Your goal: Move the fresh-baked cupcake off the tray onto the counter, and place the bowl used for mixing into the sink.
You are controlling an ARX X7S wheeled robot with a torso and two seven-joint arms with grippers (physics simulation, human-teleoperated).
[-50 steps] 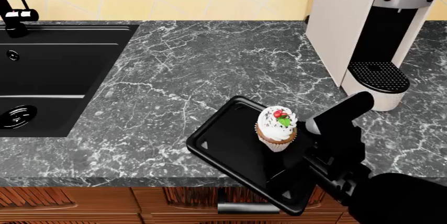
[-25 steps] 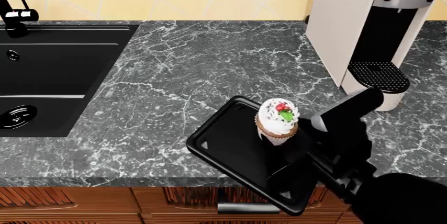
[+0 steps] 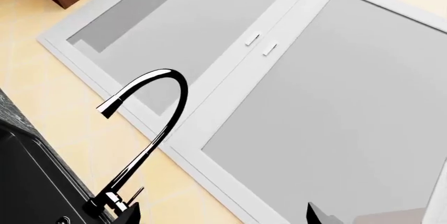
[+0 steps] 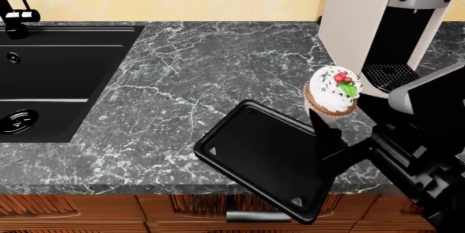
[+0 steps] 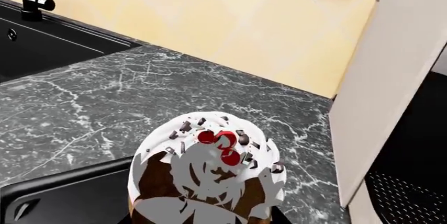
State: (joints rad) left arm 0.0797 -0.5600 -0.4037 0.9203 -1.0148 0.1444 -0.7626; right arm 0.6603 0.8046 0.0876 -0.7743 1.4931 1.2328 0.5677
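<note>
We judge the cupcake (image 4: 332, 91) light and easily spoiled: soft frosting and loose berries on top, a thin pleated wrapper round a crumbly base. The wrapper's sides, low down, are the place to take hold, with a gentle squeeze and never from above. Our right hand (image 4: 325, 127) is clenched on it there, its dark fingers (image 5: 155, 182) showing against the wrapper in the right wrist view. The cupcake hangs in the air, tilted a little, above the far right edge of the tray (image 4: 247, 151) and in front of the coffee machine (image 4: 385, 31), with the table (image 4: 210, 64) beneath. Our left hand is barely in view near the faucet (image 3: 143, 130); we cannot tell if it is released. No bowl shows, and the sink (image 4: 51, 75) lies well apart
</note>
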